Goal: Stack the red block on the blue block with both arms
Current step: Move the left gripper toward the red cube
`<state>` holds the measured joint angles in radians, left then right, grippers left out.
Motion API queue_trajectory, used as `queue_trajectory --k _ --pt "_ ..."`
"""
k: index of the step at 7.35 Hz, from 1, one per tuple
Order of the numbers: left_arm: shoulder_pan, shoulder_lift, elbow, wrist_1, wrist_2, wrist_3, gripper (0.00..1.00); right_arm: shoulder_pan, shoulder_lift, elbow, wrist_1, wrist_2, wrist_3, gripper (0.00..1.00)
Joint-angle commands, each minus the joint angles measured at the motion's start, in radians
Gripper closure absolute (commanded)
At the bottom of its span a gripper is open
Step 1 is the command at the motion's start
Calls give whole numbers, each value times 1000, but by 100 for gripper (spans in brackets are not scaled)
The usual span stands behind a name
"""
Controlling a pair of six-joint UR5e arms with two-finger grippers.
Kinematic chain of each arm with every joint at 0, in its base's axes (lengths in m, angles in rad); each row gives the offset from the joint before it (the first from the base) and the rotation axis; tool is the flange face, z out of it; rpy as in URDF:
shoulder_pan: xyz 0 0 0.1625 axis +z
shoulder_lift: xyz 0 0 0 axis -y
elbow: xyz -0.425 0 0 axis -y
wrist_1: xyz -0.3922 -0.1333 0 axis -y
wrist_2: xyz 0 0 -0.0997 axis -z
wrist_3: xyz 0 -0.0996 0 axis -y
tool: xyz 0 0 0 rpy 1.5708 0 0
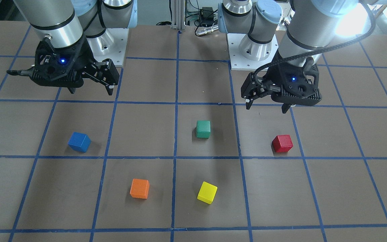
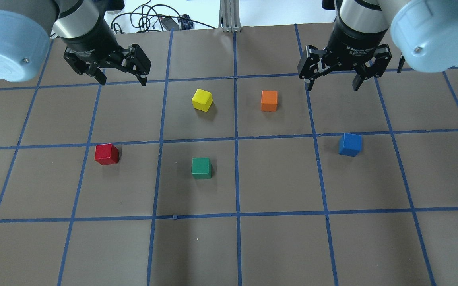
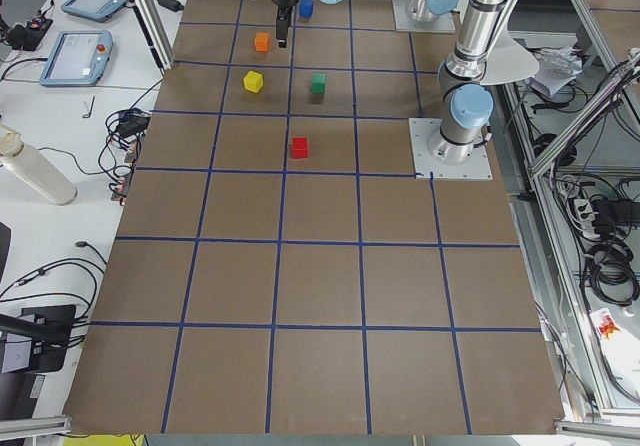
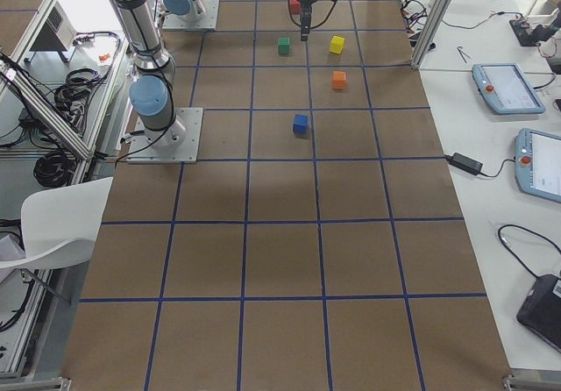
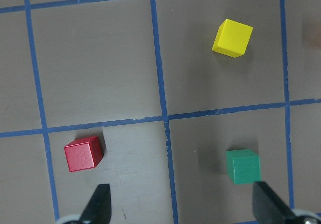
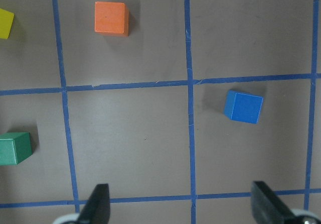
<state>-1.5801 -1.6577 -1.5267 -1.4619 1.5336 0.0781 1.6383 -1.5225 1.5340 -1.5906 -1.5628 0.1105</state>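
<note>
The red block [image 2: 107, 154] lies on the brown table on my left side; it also shows in the front view [image 1: 282, 143] and the left wrist view [image 5: 84, 153]. The blue block [image 2: 350, 144] lies on my right side, also in the front view [image 1: 79, 142] and the right wrist view [image 6: 243, 106]. My left gripper [image 2: 122, 81] is open and empty, above the table, farther from my base than the red block. My right gripper [image 2: 332, 86] is open and empty, above the table, nearer its middle than the blue block. Both blocks lie apart from the grippers.
A green cube [image 2: 201, 168], a yellow cube [image 2: 202, 99] and an orange cube [image 2: 269, 100] lie between the two blocks, near the table's middle. Blue tape lines divide the table into squares. The arm bases [image 1: 252, 50] stand at the table's robot side.
</note>
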Motion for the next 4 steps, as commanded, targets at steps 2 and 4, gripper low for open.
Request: queue_trajectory --k 2,4 --pt "2 2 -1 2 3 9 0 0 -1 -2 1 -2 0 0" --pt "5 2 -3 0 11 15 0 0 -1 -2 -2 -2 0 0"
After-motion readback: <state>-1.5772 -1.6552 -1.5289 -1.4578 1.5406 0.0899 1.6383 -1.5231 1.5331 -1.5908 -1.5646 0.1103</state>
